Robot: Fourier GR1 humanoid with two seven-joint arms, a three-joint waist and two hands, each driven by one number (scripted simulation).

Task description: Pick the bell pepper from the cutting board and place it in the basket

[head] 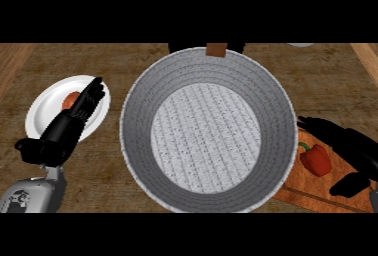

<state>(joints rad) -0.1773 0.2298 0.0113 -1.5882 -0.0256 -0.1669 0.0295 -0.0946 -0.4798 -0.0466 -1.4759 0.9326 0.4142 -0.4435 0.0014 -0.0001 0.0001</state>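
Your right hand [345, 150] hung just over the red bell pepper [316, 160], fingers spread and relaxed, nothing grasped yet. The pepper lay on the wooden cutting board [295, 192] at the right of the wooden counter [111, 60], the board's left part tucked beneath the basket's rim. The big grey woven basket [207, 127] filled the middle, nothing inside it. Your left hand [70, 125] rested out at the left with fingers straight, raised over a white plate [44, 107] where a small brownish item [71, 100] peeked out.
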